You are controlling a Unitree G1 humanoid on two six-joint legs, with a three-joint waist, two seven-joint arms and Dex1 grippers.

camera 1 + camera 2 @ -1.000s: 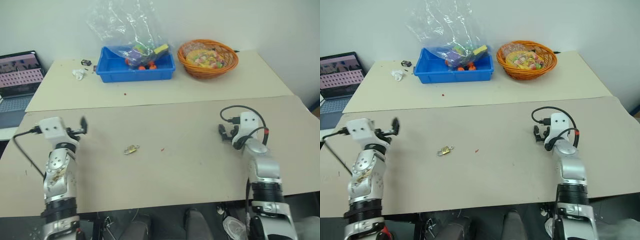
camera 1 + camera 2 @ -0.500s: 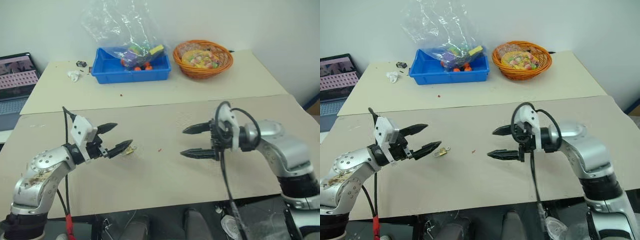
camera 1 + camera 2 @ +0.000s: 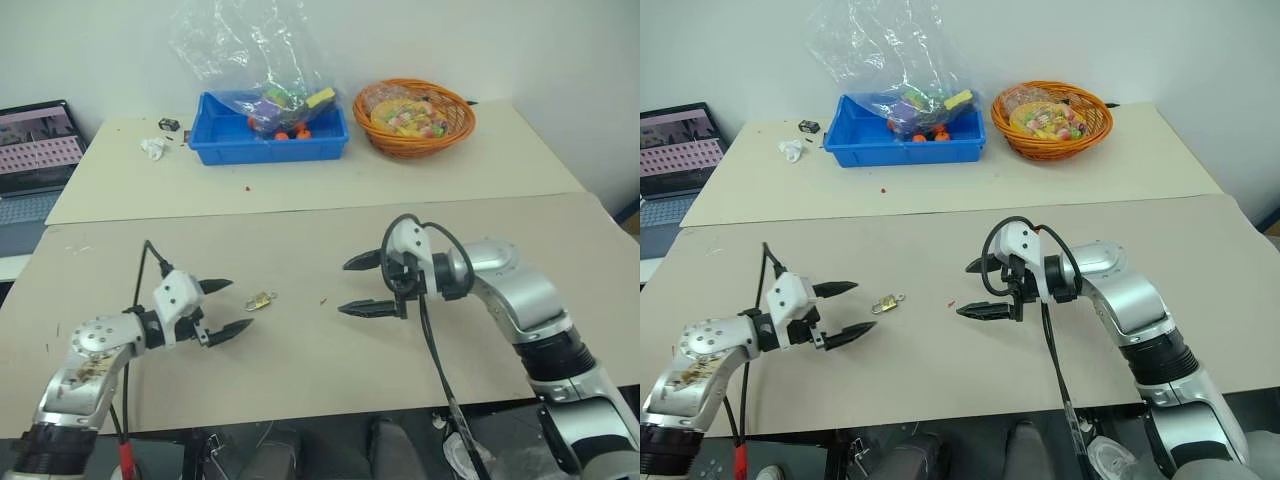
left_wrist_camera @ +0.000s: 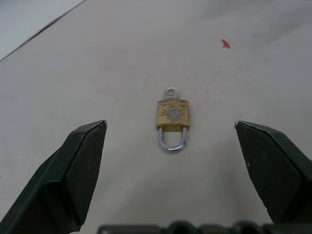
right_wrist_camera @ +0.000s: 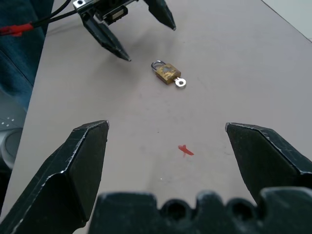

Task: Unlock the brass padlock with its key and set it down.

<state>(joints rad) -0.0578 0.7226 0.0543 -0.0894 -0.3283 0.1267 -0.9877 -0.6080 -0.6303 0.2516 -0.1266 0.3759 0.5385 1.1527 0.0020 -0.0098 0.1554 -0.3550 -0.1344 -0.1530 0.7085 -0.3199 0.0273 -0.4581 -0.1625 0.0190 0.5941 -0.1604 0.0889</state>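
Padlock: I see the small brass padlock with a silvery shackle loop lying flat on the beige tabletop, between my two arms and nearer the left one.
Key: a small silvery key head juts from the body's end opposite the shackle; it looks already inserted, though I cannot tell whether it has been turned.
Shackle: it looks seated in the body, so I judge the lock not yet opened.
Left gripper: black fingers spread wide, empty, pointing at the padlock from just beside it, not touching.
Right gripper: jaws equally wide, empty, facing the padlock from the other side, further off.
Done: as I read it, only the approach.
Left: grasp the body, turn the key, free the shackle, set it down.
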